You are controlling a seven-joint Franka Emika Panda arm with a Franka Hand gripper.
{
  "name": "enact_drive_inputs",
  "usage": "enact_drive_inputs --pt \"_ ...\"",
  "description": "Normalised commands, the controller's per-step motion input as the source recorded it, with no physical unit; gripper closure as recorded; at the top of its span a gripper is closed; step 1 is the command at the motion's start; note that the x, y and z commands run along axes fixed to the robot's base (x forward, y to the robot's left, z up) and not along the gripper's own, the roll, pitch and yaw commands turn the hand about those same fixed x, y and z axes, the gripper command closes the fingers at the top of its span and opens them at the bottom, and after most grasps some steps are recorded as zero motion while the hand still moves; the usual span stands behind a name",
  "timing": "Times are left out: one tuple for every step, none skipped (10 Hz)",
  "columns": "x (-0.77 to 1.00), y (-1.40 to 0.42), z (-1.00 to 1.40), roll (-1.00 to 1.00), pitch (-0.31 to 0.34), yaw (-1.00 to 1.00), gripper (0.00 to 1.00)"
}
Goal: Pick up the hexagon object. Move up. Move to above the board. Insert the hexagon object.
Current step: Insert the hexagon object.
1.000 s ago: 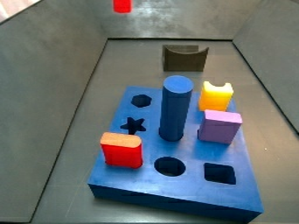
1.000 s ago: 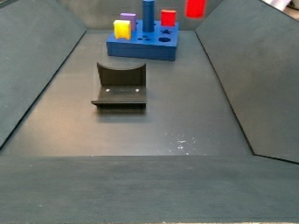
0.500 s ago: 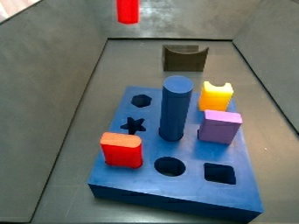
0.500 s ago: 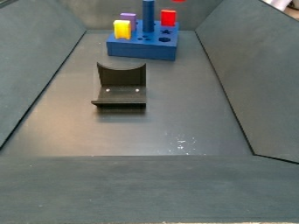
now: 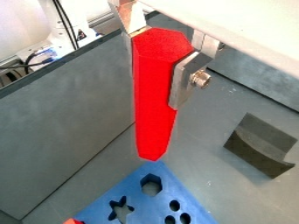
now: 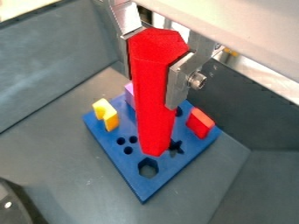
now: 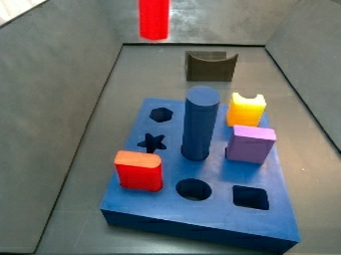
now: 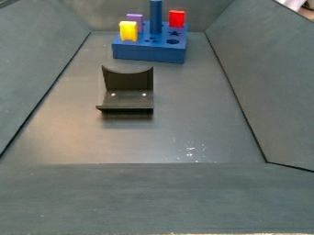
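Gripping the hexagon object (image 5: 152,96), a tall bright red prism-shaped rod, the gripper (image 6: 149,52) is clamping it between flat silver fingers (image 6: 180,80) high above the board (image 6: 126,150), the large flat blue slab with shaped holes. In a side view the rod is showing only at the upper edge, left of centre (image 7: 155,18). The hexagonal hole (image 6: 147,170) is lying below the rod's tip (exact alignment is hard to judge). A rotated or offset descent is risking jamming on the rim, or striking the dark blue cylinder (image 7: 200,124).
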Motion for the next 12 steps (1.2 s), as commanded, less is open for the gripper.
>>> enact_drive_inputs --pt "-0.04 0.0 -1.0 0.0 -0.017 -0.64 1.0" --pt "-0.04 0.0 -1.0 0.0 -0.013 -0.63 1.0" --pt "0.0 0.0 -1.0 0.0 -0.021 -0.67 1.0" --pt "0.0 0.0 -1.0 0.0 -0.041 -0.64 1.0" --pt "0.06 0.0 -1.0 0.0 -0.076 -0.48 1.0" --pt "0.18 0.1 -1.0 0.0 -0.009 -0.08 1.0" --pt "0.23 0.0 -1.0 0.04 -0.033 0.07 1.0" --pt "0.14 0.0 -0.87 0.17 -0.057 0.27 1.0" --pt "0.07 -0.07 -0.54 0.36 0.0 0.34 1.0" --pt "0.09 -0.09 -0.49 0.38 0.0 0.3 1.0" --pt "0.03 -0.09 -0.6 0.31 0.0 0.14 1.0" --pt "0.0 0.0 -0.5 0.0 -0.127 0.0 1.0"
